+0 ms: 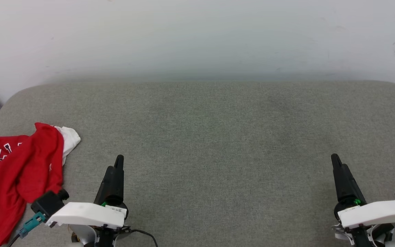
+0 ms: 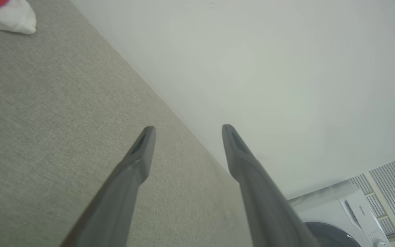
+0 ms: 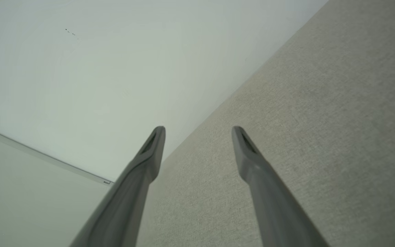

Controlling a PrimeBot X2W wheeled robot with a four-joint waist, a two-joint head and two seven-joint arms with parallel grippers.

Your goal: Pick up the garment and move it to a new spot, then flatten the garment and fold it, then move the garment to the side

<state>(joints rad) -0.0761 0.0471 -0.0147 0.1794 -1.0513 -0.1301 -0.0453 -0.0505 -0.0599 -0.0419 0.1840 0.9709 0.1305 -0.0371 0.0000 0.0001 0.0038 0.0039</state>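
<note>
Pick-up pending: garment crumpled at left edge; left gripper, right gripper fingers spread, empty; leftward reach required.

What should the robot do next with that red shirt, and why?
Probably swing the left gripper further to its left, onto the garment. The garment lies crumpled at the left edge of the grey cushion, not yet held, and that gripper is open, empty and the nearer one.
</note>
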